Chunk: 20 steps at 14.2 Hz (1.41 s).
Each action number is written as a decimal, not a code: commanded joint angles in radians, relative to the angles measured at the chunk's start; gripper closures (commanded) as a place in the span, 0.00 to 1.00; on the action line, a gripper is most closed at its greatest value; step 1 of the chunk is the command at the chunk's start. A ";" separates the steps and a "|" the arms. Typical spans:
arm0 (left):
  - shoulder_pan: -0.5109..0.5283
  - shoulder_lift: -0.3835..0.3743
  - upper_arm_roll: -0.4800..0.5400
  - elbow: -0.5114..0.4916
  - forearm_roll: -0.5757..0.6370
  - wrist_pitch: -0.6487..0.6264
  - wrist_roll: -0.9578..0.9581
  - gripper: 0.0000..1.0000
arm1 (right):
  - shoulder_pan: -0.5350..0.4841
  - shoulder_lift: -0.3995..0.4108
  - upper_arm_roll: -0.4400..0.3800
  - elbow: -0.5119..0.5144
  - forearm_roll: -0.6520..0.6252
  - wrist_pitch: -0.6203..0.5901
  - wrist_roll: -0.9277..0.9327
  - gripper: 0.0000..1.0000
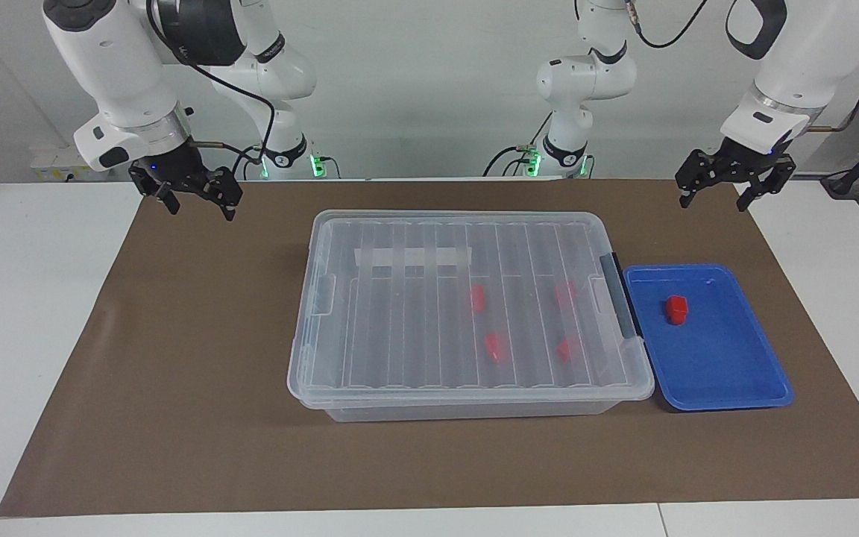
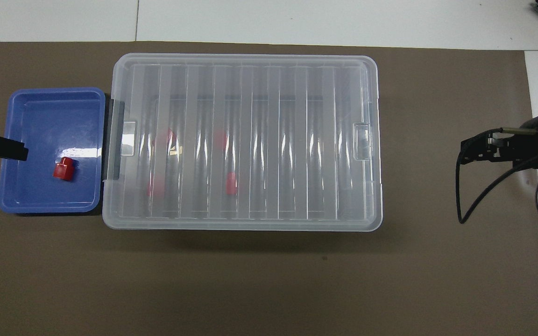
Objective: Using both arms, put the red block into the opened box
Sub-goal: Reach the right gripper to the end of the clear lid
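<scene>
- While the lid lies flat on the box, nothing can go in; the box sits mid-mat, long side running between the two arms' ends of the table, lid ribs uppermost.
- Red block sits alone in the blue tray, which butts against the box's end toward the left arm. Staged there, I judge, as the piece to move.
- Four more red blocks show blurred through the lid, already inside, all in the half nearer the tray.
- Black end latch faces the tray; clear latch at the other end faces the right arm. One fastening per arm, which likely explains the two-arm wording.
- Left gripper hangs over the mat's end toward its own base, fingers spread wide, holding nothing; in the overhead view its tip overlaps the tray's edge.
- Right gripper hangs over the mat at its own end, well apart from the box, fingers likewise spread, empty.
- Both arms wait, flanking the box symmetrically.
- Judgement: opening not yet begun; lid must come off before the block is lifted.
</scene>
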 commanded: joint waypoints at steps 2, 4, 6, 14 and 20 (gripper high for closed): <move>0.010 -0.018 -0.004 -0.015 0.015 -0.010 0.006 0.00 | -0.015 -0.028 0.007 -0.039 0.010 0.028 -0.030 0.00; 0.008 -0.018 -0.004 -0.013 0.015 -0.010 0.006 0.00 | -0.014 -0.028 0.007 -0.039 0.010 0.032 -0.033 0.00; 0.008 -0.018 -0.004 -0.015 0.015 -0.010 0.006 0.00 | -0.012 -0.028 0.007 -0.044 0.010 0.069 -0.020 0.00; 0.008 -0.018 -0.004 -0.015 0.015 -0.010 0.006 0.00 | 0.113 0.059 0.018 -0.156 0.010 0.368 0.077 0.00; 0.010 -0.018 -0.004 -0.015 0.015 -0.010 0.006 0.00 | 0.191 0.053 0.018 -0.283 0.010 0.480 0.111 0.01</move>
